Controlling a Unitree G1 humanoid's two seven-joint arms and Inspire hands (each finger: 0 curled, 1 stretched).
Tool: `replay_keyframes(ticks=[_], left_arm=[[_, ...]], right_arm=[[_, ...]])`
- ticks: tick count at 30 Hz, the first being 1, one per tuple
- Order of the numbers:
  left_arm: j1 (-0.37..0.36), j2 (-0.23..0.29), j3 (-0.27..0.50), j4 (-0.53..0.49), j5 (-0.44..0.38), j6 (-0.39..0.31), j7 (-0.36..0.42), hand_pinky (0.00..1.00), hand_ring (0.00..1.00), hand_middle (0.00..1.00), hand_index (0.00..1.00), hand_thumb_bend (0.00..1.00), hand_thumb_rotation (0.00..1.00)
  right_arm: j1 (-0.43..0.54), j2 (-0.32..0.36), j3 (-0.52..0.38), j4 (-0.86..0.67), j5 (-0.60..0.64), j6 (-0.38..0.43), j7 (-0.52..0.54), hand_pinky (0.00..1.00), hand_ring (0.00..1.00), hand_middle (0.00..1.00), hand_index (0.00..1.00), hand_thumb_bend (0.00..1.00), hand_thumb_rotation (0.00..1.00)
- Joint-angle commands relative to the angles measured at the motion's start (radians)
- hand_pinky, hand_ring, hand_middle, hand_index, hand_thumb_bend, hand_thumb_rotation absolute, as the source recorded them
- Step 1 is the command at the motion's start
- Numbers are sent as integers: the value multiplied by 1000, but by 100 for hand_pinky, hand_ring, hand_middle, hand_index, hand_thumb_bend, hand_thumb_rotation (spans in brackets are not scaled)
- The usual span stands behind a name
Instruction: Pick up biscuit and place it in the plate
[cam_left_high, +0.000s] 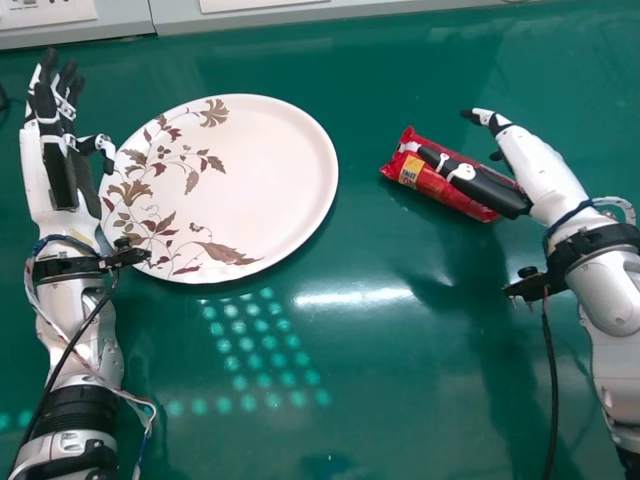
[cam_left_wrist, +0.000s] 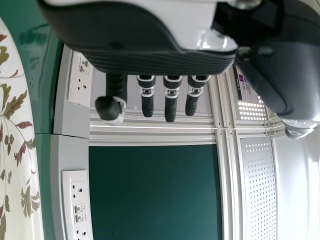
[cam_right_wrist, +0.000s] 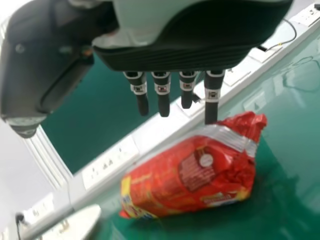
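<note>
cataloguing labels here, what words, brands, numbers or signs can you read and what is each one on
No text can be quoted with confidence.
Red biscuit packet: printed, but the lettering is too small or blurred to read.
Purple-and-white label on the wall panel: too small to read.
Plate: leaf pattern, no writing seen.

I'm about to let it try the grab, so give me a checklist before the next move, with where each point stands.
1. Red biscuit packet lying on the green table: ok.
2. Right hand open, at the packet: ok.
3. Packet gripped, ready to lift: not ok, fingers are straight.
4. Right fingers touching the packet: cannot tell.
5. Floral plate lying patterned side up: ok.
6. Left hand clear of the plate: cannot tell, its thumb overlaps the rim in the head view.
</note>
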Motion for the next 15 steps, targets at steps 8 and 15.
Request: replay_keyframes(ticks=[8, 15], left_arm=[[106, -29, -6, 39, 5, -3, -2, 0, 100, 96, 100, 94, 100], [110, -30, -7, 31, 2, -3, -10, 0, 100, 96, 100, 94, 100]], right_arm=[[-98, -144, 74, 25, -37, 46, 213, 85, 96, 100, 100, 100, 56], [-159, -227, 109, 21, -67, 27, 310, 95, 100, 100, 100, 100, 60]])
